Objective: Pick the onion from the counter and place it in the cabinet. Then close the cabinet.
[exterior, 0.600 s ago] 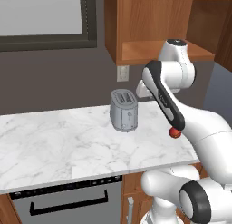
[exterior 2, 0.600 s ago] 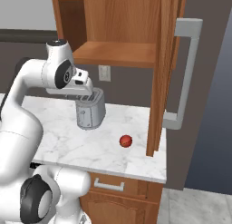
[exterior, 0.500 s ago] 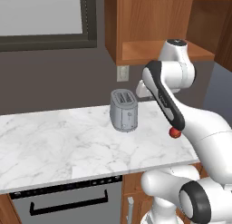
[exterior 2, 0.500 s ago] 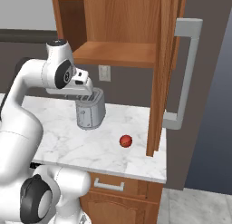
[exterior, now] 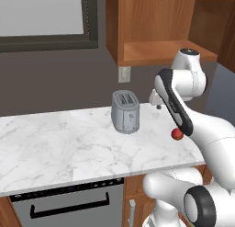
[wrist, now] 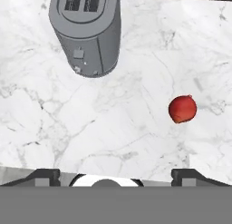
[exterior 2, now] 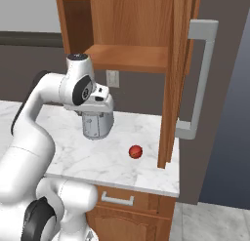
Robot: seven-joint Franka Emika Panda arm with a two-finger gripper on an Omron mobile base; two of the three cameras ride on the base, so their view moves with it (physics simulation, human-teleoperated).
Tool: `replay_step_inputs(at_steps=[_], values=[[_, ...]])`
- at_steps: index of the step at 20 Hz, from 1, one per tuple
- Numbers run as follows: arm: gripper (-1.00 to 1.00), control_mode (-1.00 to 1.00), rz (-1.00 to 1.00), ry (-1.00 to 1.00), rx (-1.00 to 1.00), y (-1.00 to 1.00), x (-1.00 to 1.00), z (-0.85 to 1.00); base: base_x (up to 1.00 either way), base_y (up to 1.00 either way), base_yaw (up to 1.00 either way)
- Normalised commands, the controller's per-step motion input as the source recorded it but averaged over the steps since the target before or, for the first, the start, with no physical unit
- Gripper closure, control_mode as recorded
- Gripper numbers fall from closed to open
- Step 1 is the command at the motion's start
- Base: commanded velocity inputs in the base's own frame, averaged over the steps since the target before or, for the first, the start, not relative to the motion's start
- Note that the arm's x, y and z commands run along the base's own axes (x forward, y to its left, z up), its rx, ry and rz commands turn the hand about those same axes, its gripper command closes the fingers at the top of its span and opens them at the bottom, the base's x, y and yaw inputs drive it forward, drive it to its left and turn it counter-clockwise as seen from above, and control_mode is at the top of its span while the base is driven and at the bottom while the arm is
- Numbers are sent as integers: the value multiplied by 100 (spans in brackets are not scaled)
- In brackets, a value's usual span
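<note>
the onion (exterior 2: pixel 135 151) lies on the counter (exterior: pixel 55 143), free, with nothing touching it. it is lower than the gripper (exterior 2: pixel 101 95) and off to its side, toward the open door (exterior 2: pixel 172 79) of the cabinet (exterior 2: pixel 127 37). in the hand view the onion (wrist: pixel 182 109) sits to the right of the middle, ahead of the right fingertip (wrist: pixel 190 175) and well apart from it. the two dark fingertips stand far from each other at the bottom of that view, so the gripper is spread wide and holds nothing.

the gripper hangs in the air above the counter, close to the grey toaster (exterior 2: pixel 97 124), which stands upright just below and behind it in the right base view. in the hand view the toaster (wrist: pixel 87 30) is ahead and to the left, its two slots (wrist: pixel 83 0) seen from above, well apart from the onion.

the cabinet is above the gripper, its inner shelf (exterior: pixel 158 51) bare wood. the door stands open, edge-on in the right base view, with the long grey bar handle (exterior 2: pixel 197 79) on its far side. in the left base view the onion (exterior: pixel 177 134) is partly behind the white arm (exterior: pixel 176 109), near the counter's edge.
</note>
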Motion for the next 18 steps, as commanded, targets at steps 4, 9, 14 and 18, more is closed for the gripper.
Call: replay_step_inputs(at_steps=[4,9,14,18], values=[[-100,-100,-7,1,0,-82,-8,-34,0,0,0],[-100,-100,-8,1,0,-38,0,-37,0,0,0],[-100,-100,-13,0,0,-24,10,-49,0,0,0],[-100,-100,-16,0,0,-39,37,-48,0,0,0]])
